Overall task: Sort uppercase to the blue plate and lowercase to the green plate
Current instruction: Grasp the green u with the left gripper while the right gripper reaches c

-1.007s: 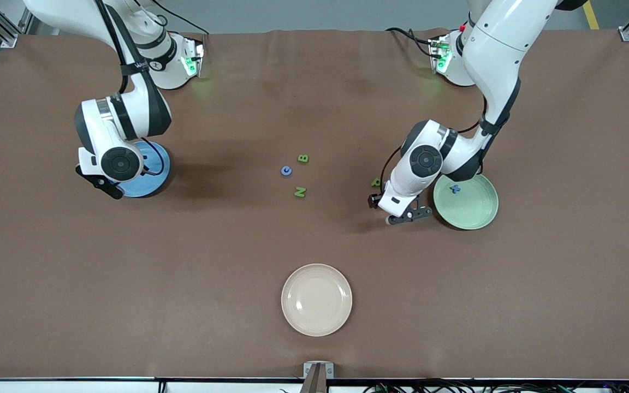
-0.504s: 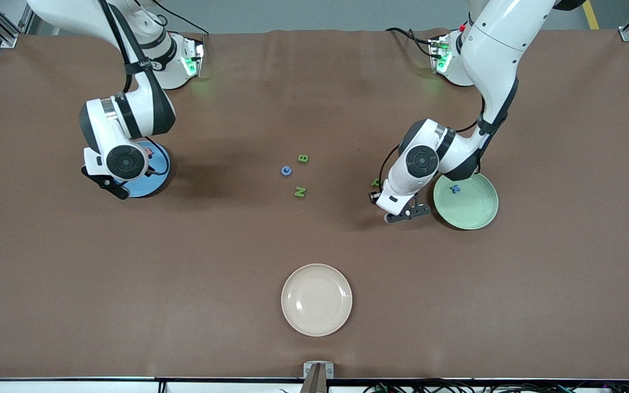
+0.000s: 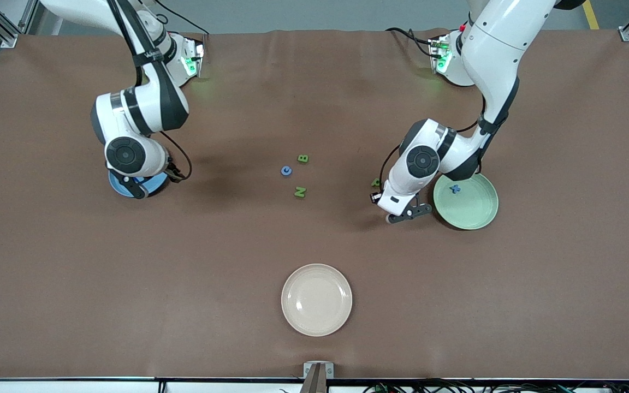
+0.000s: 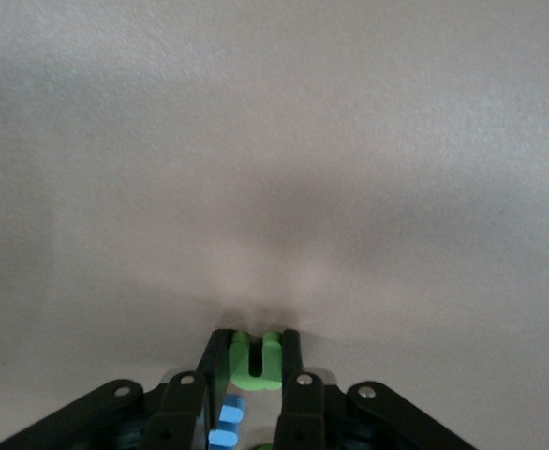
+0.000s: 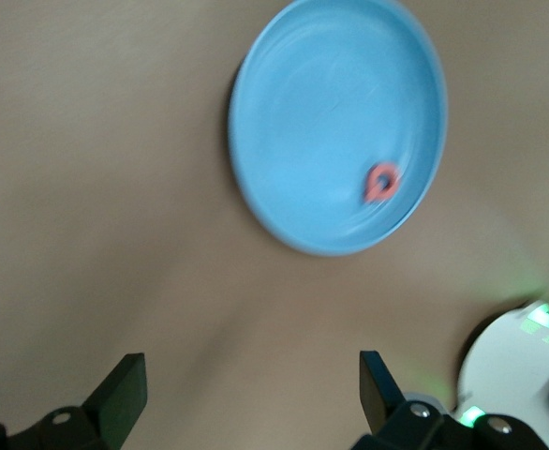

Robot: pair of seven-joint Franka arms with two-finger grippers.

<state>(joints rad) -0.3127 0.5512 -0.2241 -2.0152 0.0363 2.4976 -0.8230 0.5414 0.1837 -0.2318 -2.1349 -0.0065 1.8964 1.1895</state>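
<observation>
The left gripper (image 4: 254, 370) is being held down at the table (image 3: 456, 305), pressed together on a green u (image 4: 255, 360), which is pinched upright between the two fingers (image 4: 213, 361). A blue piece (image 4: 224, 422) is lying just beside the fingers in the left wrist view; its letter cannot be told. In the front view this gripper (image 3: 402, 214) is sitting beside the green plate (image 3: 478, 210), on the side toward the table's middle, and it is being kept almost where it was a second ago, shifted only slightly. Its jaws, then partly apart, are now closed on the u. A green p (image 3: 375, 182) is lying beside the left arm's wrist, partly hidden. A blue x (image 3: 455, 188) is resting in the green plate.

The right gripper (image 5: 251, 398) is being held spread wide with nothing between its fingers, up over the table beside the blue plate (image 5: 293, 122). A pink letter (image 5: 382, 181) is lying in that plate near its rim. In the front view the right gripper (image 3: 142, 183) is largely covering the blue plate (image 3: 120, 188); since a second ago the right arm has been drawn back toward its base and toward the table's middle, so that less of the plate is showing.

Near the middle of the table, the green B (image 3: 303, 158), blue C (image 3: 286, 171) and green N (image 3: 300, 191) are lying close together, unmoved. A cream plate (image 3: 316, 299) is sitting nearest the front camera, also unmoved.
</observation>
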